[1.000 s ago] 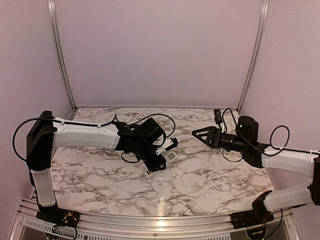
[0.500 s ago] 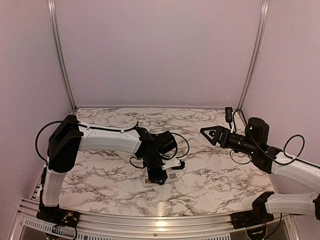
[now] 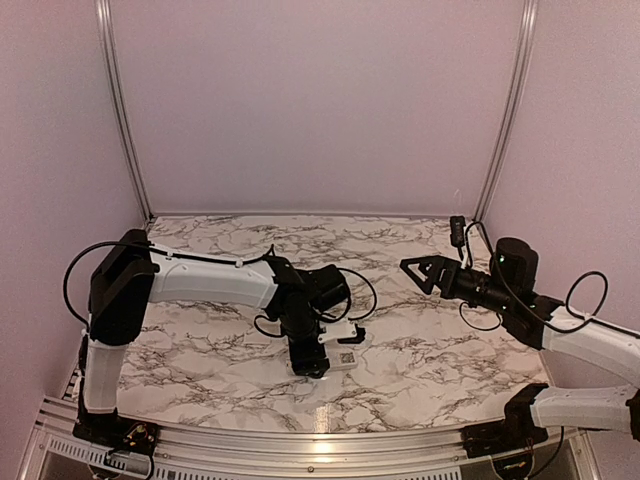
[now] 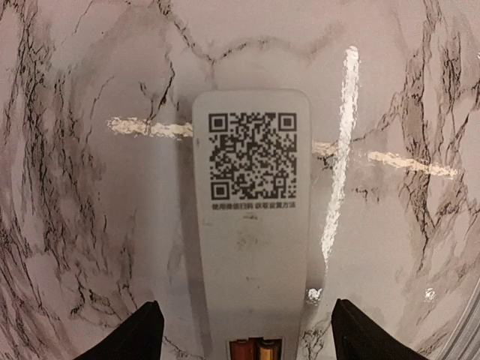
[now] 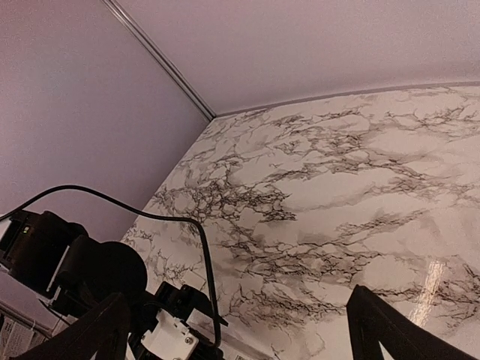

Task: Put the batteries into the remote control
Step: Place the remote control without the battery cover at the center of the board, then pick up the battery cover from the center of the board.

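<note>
Near edge: aluminium rail (image 3: 400, 438) runs along the front of the marble table (image 3: 440, 350), with both arm bases on it.

Just past it, centre-front, the remote control (image 4: 251, 225) lies flat on the marble, back side up with the QR label (image 4: 252, 154) showing. It sits slightly diagonal in the top view and has bare table on all sides.

The batteries (image 4: 251, 349) are two copper cylinders side by side in the slot at the remote's near end, cut off by the frame edge.

The left gripper (image 4: 247, 319) points down over that end. Its fingers (image 4: 146, 336) are spread, one on each side of the remote, with a strip of marble visible between each finger and the remote's edges. It grips nothing.

The right gripper (image 3: 420, 270) is farther back on the right, raised off the table and well apart from the remote. It faces inward with its jaws wide and empty; its fingertips (image 5: 390, 322) frame marble and part of the left arm.

Open marble fills the mid-right and the rear.

At the far end, the back wall (image 3: 320, 100) meets the table, with metal corner posts (image 3: 125, 120) on both sides.
</note>
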